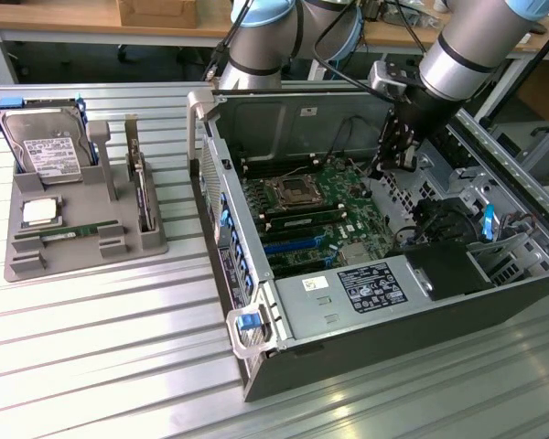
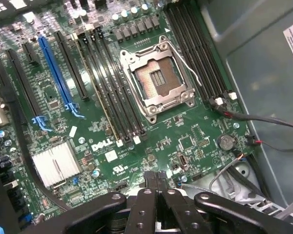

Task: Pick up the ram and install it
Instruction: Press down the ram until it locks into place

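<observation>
Below the empty, tightly closed jaws of the gripper (image 2: 158,183) lay the open computer case (image 1: 284,361) with its motherboard (image 2: 185,139), while well apart the ram (image 1: 69,232) rested in the grey tray (image 1: 82,261) beside the hard drive (image 1: 46,144)

The ram (image 1: 70,234) I am after is a long, narrow green stick of circuit board with a pale label near its middle. It lies flat in a shallow slot along the near edge of the grey holder tray (image 1: 18,265), lengthwise across the tray, just in front of the square silver chip (image 1: 39,212). The tray sits on the ribbed desk (image 1: 101,347) at the exterior view's left. Nothing touches the stick.
</observation>
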You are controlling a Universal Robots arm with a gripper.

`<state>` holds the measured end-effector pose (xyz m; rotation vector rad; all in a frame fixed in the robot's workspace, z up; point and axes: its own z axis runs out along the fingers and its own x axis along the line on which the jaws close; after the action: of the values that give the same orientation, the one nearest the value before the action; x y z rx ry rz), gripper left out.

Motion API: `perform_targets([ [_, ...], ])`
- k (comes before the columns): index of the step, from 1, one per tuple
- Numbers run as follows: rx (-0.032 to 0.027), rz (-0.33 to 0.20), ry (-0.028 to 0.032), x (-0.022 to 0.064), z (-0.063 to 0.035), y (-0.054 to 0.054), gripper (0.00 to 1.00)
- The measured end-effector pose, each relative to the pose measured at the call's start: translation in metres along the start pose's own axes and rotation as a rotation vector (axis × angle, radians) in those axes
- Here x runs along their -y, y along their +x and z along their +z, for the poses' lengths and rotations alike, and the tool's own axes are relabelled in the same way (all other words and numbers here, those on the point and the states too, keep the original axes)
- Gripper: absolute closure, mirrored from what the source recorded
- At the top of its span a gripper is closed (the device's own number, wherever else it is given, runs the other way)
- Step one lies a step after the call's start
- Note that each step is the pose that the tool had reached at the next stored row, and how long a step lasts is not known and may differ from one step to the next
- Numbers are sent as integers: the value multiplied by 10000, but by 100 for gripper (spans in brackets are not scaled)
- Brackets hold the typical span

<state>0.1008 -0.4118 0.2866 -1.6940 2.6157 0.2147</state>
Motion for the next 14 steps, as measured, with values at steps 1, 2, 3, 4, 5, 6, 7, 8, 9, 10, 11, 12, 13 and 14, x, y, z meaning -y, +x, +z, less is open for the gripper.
perform_targets([
  [1, 27, 257, 23, 0, 2, 0, 89],
  [2, 47, 438, 40, 0, 3, 0, 89],
  [3, 67, 635, 58, 1, 5, 1, 89],
  [4, 89, 834, 76, 1, 6, 1, 89],
  [5, 101, 950, 86, 1, 8, 1, 89],
  [6, 110, 1038, 94, 1, 8, 1, 89],
  [7, 120, 1133, 103, 1, 9, 1, 89],
  [8, 130, 1228, 111, 1, 9, 1, 89],
  [9, 149, 1403, 127, 1, 11, 1, 89],
  [10, 171, 1616, 146, 1, 12, 1, 89],
  [11, 196, 1851, 168, 2, 13, 1, 89],
  [12, 218, 2054, 186, 2, 15, 1, 89],
  [13, 249, 2350, 213, 2, 17, 2, 89],
  [14, 265, 2499, 226, 2, 18, 2, 89],
])
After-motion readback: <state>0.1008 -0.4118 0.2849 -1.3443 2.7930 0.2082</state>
